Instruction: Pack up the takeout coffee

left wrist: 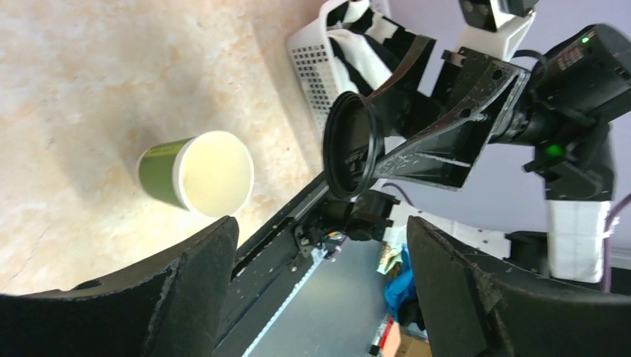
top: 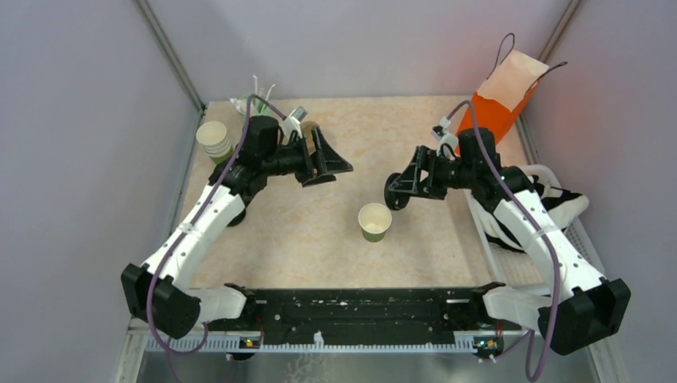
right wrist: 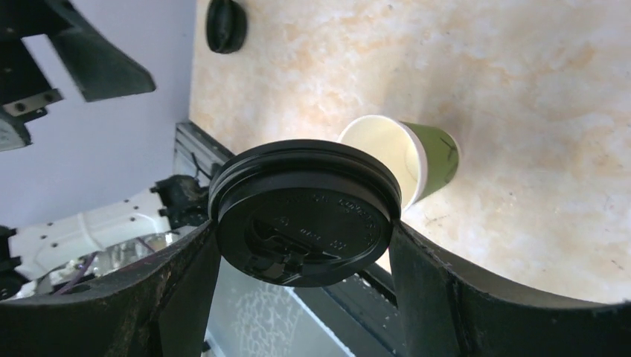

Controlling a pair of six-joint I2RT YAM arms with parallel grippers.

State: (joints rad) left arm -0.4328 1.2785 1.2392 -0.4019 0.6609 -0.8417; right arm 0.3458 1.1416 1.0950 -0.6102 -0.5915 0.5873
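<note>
The olive-green and cream paper cup (top: pixel 374 221) stands upright and lidless at mid-table; it also shows in the left wrist view (left wrist: pixel 197 175) and the right wrist view (right wrist: pixel 417 160). My right gripper (top: pixel 401 190) is shut on the round black lid (top: pixel 395 192), gripping it by its rim (right wrist: pixel 305 212) and holding it on edge in the air just up and right of the cup. The lid also shows in the left wrist view (left wrist: pixel 353 145). My left gripper (top: pixel 331 163) is open and empty, raised at the back left, well away from the cup.
A stack of lidless cups (top: pixel 214 141) and a pale-green cup of white sticks (top: pixel 255 100) stand at the back left. An orange paper bag (top: pixel 503 108) stands at the back right. A white basket (left wrist: pixel 316 67) with striped cloth lies at the right edge. A small black object (right wrist: pixel 225 24) lies near the left edge.
</note>
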